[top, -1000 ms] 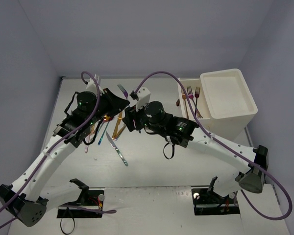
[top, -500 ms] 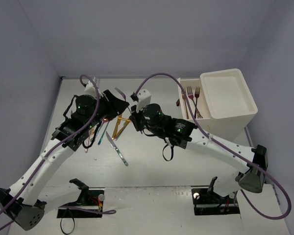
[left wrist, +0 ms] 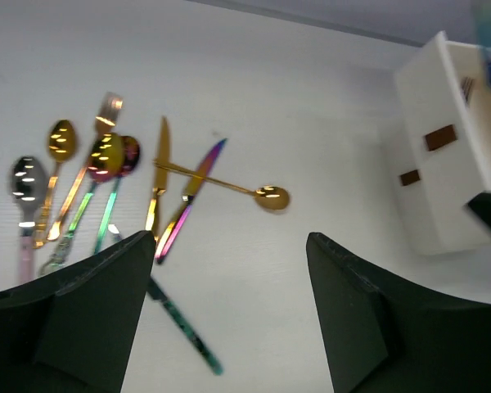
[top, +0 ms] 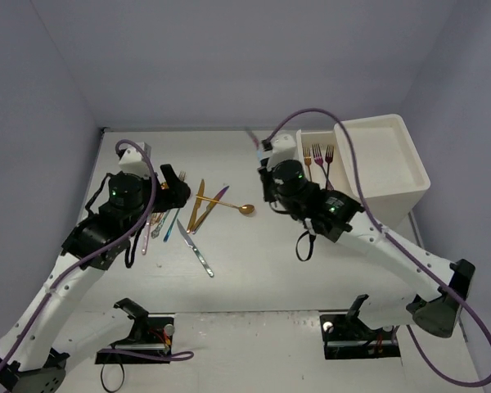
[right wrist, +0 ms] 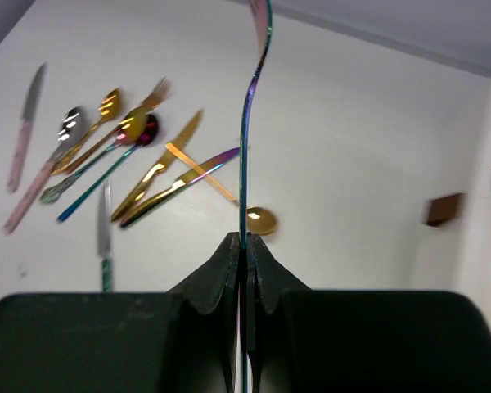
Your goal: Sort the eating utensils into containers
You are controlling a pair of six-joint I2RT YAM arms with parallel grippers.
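My right gripper point(right wrist: 244, 241) is shut on the slim handle of an iridescent blue-green fork point(right wrist: 247, 131), which stands upright above the jaws. From above, that gripper point(top: 264, 154) holds the fork point(top: 254, 137) just left of the open cream drawer point(top: 301, 168), where three forks point(top: 318, 155) lie. My left gripper point(left wrist: 231, 241) is open and holds nothing, hovering over the table. Below it lie a gold spoon point(left wrist: 270, 197), a gold knife point(left wrist: 159, 176), a purple-pink knife point(left wrist: 192, 201) and a teal-handled knife point(left wrist: 180, 323). More spoons and a fork point(left wrist: 82, 172) cluster at the left.
The white drawer unit point(top: 380, 160) stands at the back right, its brown handles point(left wrist: 439, 137) facing the table. Loose utensils point(top: 198, 205) spread across the middle left, the silver knife point(top: 195, 248) nearest the front. Grey walls close in the table on three sides.
The left gripper opened, let go of the fork and drew back to the left. The right gripper shut on the fork and carried it right, toward the open drawer.
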